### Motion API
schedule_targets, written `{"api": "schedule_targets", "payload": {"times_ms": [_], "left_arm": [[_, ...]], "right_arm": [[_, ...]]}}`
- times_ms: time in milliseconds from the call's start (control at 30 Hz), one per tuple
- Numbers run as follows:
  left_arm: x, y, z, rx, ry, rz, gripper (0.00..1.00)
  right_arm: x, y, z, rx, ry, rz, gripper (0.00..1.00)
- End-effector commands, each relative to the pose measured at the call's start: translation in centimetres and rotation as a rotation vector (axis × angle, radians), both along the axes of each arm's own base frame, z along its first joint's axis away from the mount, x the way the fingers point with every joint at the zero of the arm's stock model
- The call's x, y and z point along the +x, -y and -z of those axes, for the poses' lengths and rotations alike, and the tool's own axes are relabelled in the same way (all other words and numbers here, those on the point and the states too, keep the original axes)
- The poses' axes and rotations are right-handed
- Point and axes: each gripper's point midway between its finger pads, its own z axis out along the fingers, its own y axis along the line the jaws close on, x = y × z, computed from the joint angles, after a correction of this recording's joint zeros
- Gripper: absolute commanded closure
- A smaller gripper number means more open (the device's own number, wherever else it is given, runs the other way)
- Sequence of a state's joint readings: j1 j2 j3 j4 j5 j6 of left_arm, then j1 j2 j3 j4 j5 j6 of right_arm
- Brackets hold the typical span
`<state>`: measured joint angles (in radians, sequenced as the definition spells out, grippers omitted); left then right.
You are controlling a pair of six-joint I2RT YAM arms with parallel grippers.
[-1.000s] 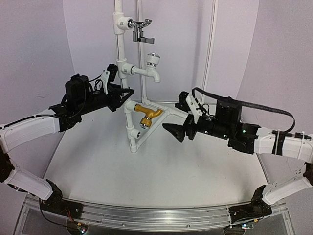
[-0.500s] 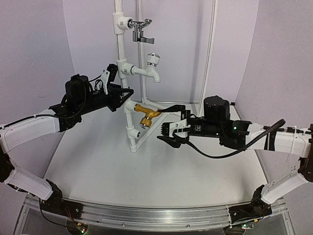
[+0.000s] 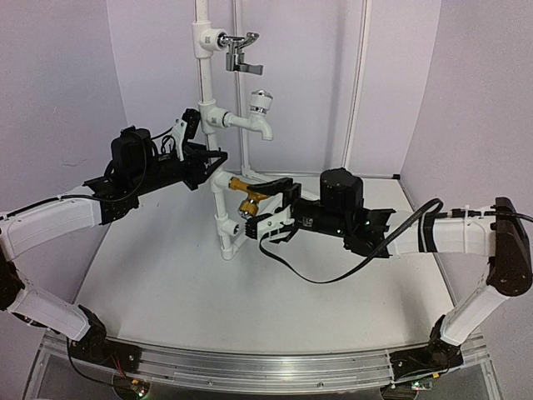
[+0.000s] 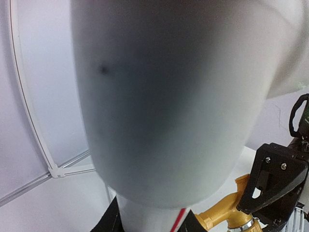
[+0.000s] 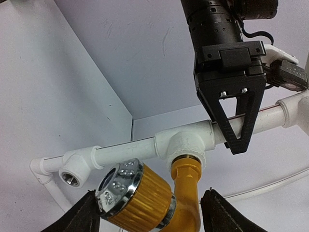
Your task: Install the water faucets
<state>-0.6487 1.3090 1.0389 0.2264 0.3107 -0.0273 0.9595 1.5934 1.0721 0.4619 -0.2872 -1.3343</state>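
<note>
Golden-brass, the water faucet (image 3: 246, 194) is sitting between the fingers of the right claw (image 3: 268, 210) in the overhead view, and that claw is standing open with one finger on each side of it. Just beyond the claw's tips, the faucet is joining the white pipe frame (image 3: 205, 83). The left claw (image 3: 210, 158) is clamping shut on that frame, close beside the faucet. Above both claws, the white plastic tap (image 3: 260, 112) and the chrome tap (image 3: 241, 50) are hanging from the frame; the bench (image 3: 183, 283) is lying below.

From the left wrist, the pipe is filling the view, blurred, right against the claw. The faucet is peeking out beyond it, low on the right.

From the right wrist, the faucet is occupying the gap between the fingers (image 5: 87, 215), its knob (image 5: 120, 186) lying close to the finger on the view's left; whether they are touching I cannot tell. Straight ahead of the claw, the faucet's stem is entering a tee (image 5: 182, 142) of the pipe.
</note>
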Motion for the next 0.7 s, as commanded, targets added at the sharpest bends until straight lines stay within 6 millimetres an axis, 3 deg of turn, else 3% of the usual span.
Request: {"api": "schedule_targets", "payload": {"times_ms": [0,167,300,367,467,667], "left_arm": [[-2.3,0.8,7.5,0.072,-0.355,0.07,1.0],[-2.3,0.8,7.4,0.071,-0.354,0.07,1.0],[-2.3,0.8,7.4,0.071,-0.355,0.072,1.0],[-2.3,0.8,7.4,0.071,-0.354,0.072,1.0],[-2.3,0.9,7.4,0.071,-0.356,0.074,1.0],[-2.4,0.9,7.4,0.068,-0.357,0.078,1.0]], "right_arm": [[1.1,-1.0,-2.8,0.121,0.095,0.067,0.32],[2.0,-0.9,-3.0,0.217,0.037,0.136,0.44],[1.9,-0.4,-3.7,0.339,-0.149,0.155,0.56],[2.8,0.2,-4.3,0.433,-0.267,0.214,0.61],[4.3,1.3,-4.8,0.572,-0.427,0.31,0.62],[5.2,2.3,-3.3,0.771,-0.742,0.362,0.65]]}}
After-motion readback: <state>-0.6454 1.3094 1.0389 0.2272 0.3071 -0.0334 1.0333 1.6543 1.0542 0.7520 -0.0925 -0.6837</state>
